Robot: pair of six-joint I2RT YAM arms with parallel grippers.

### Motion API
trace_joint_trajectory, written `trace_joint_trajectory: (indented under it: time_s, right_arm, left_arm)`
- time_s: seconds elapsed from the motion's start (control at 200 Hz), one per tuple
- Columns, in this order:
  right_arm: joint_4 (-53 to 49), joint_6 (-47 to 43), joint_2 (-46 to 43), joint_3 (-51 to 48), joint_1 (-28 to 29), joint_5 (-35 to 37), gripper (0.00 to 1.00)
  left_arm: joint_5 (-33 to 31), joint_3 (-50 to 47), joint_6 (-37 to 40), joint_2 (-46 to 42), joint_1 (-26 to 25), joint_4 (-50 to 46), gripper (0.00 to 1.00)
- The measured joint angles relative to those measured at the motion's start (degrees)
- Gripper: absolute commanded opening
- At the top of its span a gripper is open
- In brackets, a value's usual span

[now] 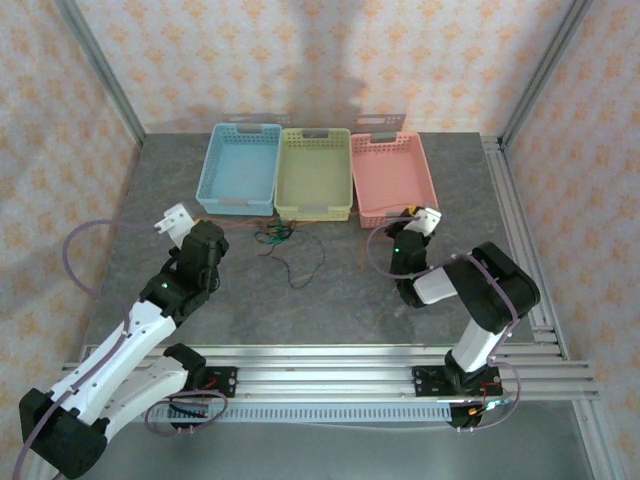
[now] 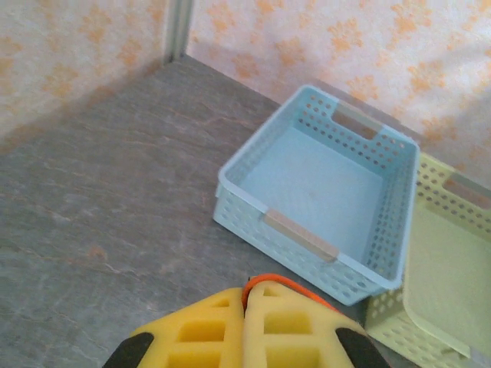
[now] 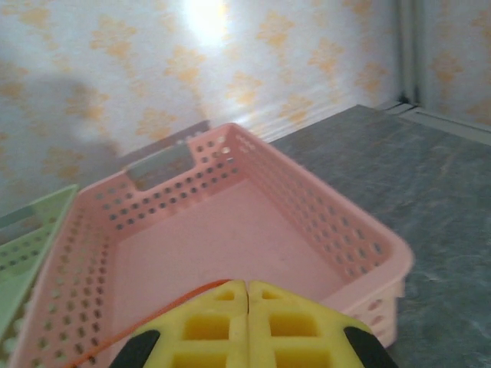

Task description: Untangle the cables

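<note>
A small knot of cables (image 1: pixel 274 237) lies on the table in front of the yellow-green basket, with a thin black cable (image 1: pixel 303 272) curling toward me from it. My left gripper (image 1: pixel 176 220) is near the blue basket's front left corner. In the left wrist view its yellow fingers (image 2: pixel 247 295) are shut on a thin orange-red cable (image 2: pixel 270 278) that loops over the tips and trails off right. My right gripper (image 1: pixel 424 218) is at the pink basket's front edge. Its fingers (image 3: pixel 248 285) are shut on an orange-red cable (image 3: pixel 180 295) leading off left.
Three baskets stand side by side at the back: blue (image 1: pixel 238 205), yellow-green (image 1: pixel 314 209) and pink (image 1: pixel 390 213). Patterned walls enclose the table on three sides. Aluminium rails (image 1: pixel 520 240) run along the right and near edges.
</note>
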Motion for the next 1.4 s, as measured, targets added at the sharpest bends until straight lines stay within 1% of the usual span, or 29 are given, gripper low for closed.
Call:
trace_joint_trajectory:
  time_s: [0.21, 0.32, 0.455, 0.59, 0.711, 0.986, 1.056, 1.131, 1.281, 1.396]
  right_arm:
    - [-2.03, 0.66, -0.5, 0.0, -0.79, 4.55, 0.0]
    - [-2.29, 0.87, -0.87, -0.04, -0.9, 5.84, 0.0]
    - [-1.7, 1.29, -0.92, -0.52, -1.16, 5.62, 0.0]
    - [1.22, 1.25, -0.92, -2.01, -1.2, 2.6, 0.0]
    - [4.55, 1.03, -0.9, -2.84, -1.2, -1.53, 0.0]
    - [6.64, -0.44, -1.77, -2.84, -0.76, -10.54, 0.0]
    - [6.47, -1.31, -3.67, -2.82, 0.24, -12.63, 0.0]
    - [4.9, -2.64, -7.85, -2.47, 2.19, -14.84, 0.0]
    - [-4.92, -5.46, -20.2, 2.58, 6.56, -19.26, 0.0]
    - [-11.89, -5.9, -26.45, 8.9, 7.08, -22.23, 0.0]
  left_arm:
    - [-3.96, -0.13, -1.01, -1.09, 0.04, -1.68, 0.0]
    - [-4.57, -0.15, -1.05, -1.18, 0.31, -1.84, 0.0]
    - [-4.28, -0.15, -0.96, -0.39, 0.39, -1.66, 0.0]
    - [-2.6, -0.15, -0.52, 2.56, 0.39, -1.11, 0.0]
    - [-0.85, -0.15, 0.11, 5.53, 0.39, -0.52, 0.0]
    - [2.36, -0.13, 0.96, 7.15, 0.39, 1.31, 0.0]
    - [2.84, -0.13, 1.14, 7.58, 0.39, 1.51, 0.0]
    - [3.65, -0.13, 1.14, 8.02, 0.39, 1.64, 0.0]
    - [4.11, -0.13, 1.14, 8.2, 0.39, 1.9, 0.0]
    - [4.68, -0.13, 1.16, 8.2, 0.39, 1.95, 0.0]
